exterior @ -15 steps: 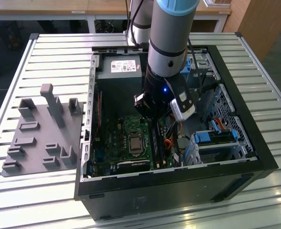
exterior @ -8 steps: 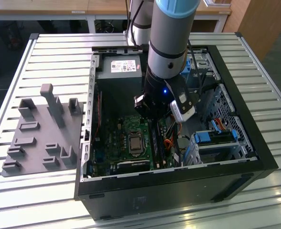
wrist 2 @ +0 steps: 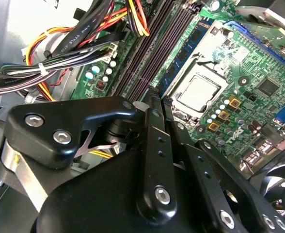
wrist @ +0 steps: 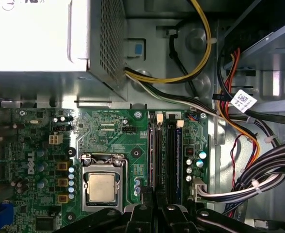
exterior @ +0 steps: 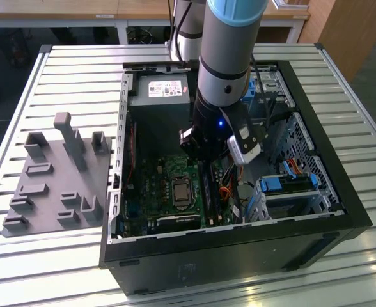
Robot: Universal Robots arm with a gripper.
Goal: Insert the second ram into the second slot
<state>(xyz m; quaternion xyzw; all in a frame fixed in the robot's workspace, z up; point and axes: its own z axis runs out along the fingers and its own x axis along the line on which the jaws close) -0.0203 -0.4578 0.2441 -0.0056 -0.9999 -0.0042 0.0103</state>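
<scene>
Gripper point(wrist: 157, 206) over the memory slots point(wrist: 164, 150), fingers pressed together.
The second ram point(wrist: 177, 155) sits seated directly beneath the fingertips, positioned for downward seating pressure.

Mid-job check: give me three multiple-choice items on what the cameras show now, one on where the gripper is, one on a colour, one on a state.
1. Where is the gripper?
A. Over the memory slots inside the case
B. Over the grey fixture
C. Above the bare table

2. What colour is the motherboard?
A. Red
B. White
C. Green

3. In what state is the computer case?
A. Shut by a side panel
B. Open, with its inside exposed
C. Wrapped in film

Answers: 1 A, both wrist views show the slots right beneath the gripper. 2 C, the board is green in every view. 3 B, the exterior view looks straight in at the board and cables.
</scene>
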